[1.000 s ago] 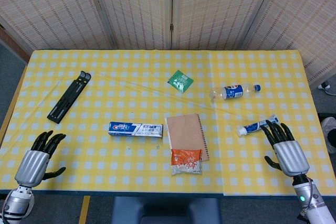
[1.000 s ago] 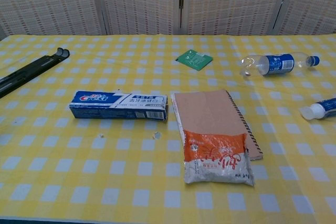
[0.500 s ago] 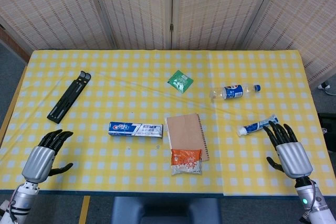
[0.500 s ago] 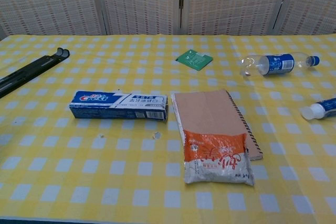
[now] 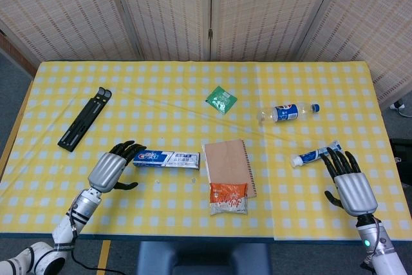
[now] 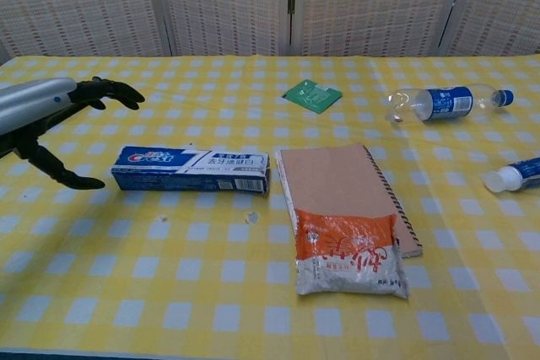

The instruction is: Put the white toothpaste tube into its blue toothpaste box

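One white toothpaste tube [image 5: 315, 154], blue-printed, lies near the table's [image 5: 193, 82] right edge, below my spread, empty right hand [image 5: 351, 183]; my left hand [image 5: 111, 170], fingers apart, holds nothing beside the closed blue toothpaste box [image 5: 166, 158].

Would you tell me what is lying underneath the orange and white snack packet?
The orange and white snack packet lies on the near end of a brown notebook, whose spiral edge shows beside it. The notebook's near end is covered, so anything beneath the packet there cannot be seen.

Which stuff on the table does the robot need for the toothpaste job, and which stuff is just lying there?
Needed: white toothpaste tube, blue toothpaste box, left hand, right hand.

Just lying there: brown notebook, orange snack packet, plastic bottle, green packet, black folding stand.
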Tool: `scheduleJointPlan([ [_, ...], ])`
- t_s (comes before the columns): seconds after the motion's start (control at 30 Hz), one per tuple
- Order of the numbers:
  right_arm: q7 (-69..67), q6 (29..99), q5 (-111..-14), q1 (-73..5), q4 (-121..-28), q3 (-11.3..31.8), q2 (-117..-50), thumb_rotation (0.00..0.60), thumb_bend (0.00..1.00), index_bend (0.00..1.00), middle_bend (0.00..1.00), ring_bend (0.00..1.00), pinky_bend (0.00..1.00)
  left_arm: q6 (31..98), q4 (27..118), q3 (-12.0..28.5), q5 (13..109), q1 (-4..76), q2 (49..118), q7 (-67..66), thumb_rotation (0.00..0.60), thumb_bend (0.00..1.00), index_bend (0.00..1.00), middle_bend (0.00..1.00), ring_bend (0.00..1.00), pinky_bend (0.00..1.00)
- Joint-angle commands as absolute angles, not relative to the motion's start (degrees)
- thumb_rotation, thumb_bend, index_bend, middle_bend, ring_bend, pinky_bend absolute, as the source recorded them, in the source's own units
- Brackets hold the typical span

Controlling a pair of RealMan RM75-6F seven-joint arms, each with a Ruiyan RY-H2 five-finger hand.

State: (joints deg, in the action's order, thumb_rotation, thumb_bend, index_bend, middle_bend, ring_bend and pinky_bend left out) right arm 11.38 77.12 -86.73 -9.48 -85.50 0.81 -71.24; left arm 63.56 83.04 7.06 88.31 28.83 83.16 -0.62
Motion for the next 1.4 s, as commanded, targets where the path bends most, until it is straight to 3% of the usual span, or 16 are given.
scheduleJointPlan([
  [0.03, 10.9, 76.9, -86.5, -9.6, -85.4, 0.9, -71.1, 0.6, 0.28, 0.0, 0.0, 0.0, 0.0, 61.0, 82.8, 8.6, 85.6, 31.1, 85.4, -3.2, 0.6, 0.16, 0.2, 0.21, 0.13, 0.21],
  [0.33, 10.0, 76.7, -86.6, -9.6, -85.4, 0.7, -70.7, 0.6, 0.28, 0.0, 0.0, 0.0, 0.0, 53.7, 77.1, 9.6, 79.6, 36.1, 91.7, -6.1, 0.6, 0.15, 0.19, 0.21, 0.13, 0.21],
  [0.57, 9.3, 76.5, -85.5, -9.5, -85.2, 1.0, -70.3, 0.6, 0.28, 0.0, 0.0, 0.0, 0.0, 52.2, 72.1, 10.4, 78.8, 38.6, 93.7, -4.3, 0.6, 0.15, 0.19, 0.21, 0.14, 0.2],
  [0.77, 9.2, 76.3, -85.0, -9.7, -84.7, 1.4, -70.5, 0.6, 0.28, 0.0, 0.0, 0.0, 0.0, 51.2, 68.6, 9.8, 78.4, 39.5, 94.8, -1.2, 0.6, 0.16, 0.21, 0.3, 0.25, 0.23],
  [1.1, 9.5, 76.3, -84.6, -9.6, -84.7, 1.5, -70.6, 0.6, 0.28, 0.0, 0.0, 0.0, 0.0, 50.1, 62.0, 8.6, 80.4, 42.1, 98.2, 3.9, 0.6, 0.16, 0.25, 0.31, 0.26, 0.26],
  [1.17, 9.1, 76.1, -84.7, -9.7, -84.8, 1.4, -70.4, 0.6, 0.28, 0.0, 0.0, 0.0, 0.0, 51.0, 60.8, 8.5, 80.9, 42.2, 98.7, 4.5, 0.6, 0.17, 0.28, 0.34, 0.29, 0.28],
  [1.4, 8.8, 76.3, -84.7, -9.6, -84.7, 1.4, -70.2, 0.6, 0.28, 0.0, 0.0, 0.0, 0.0, 54.9, 54.3, 7.8, 83.2, 42.3, 102.4, 9.8, 0.6, 0.24, 0.47, 0.56, 0.49, 0.47],
])
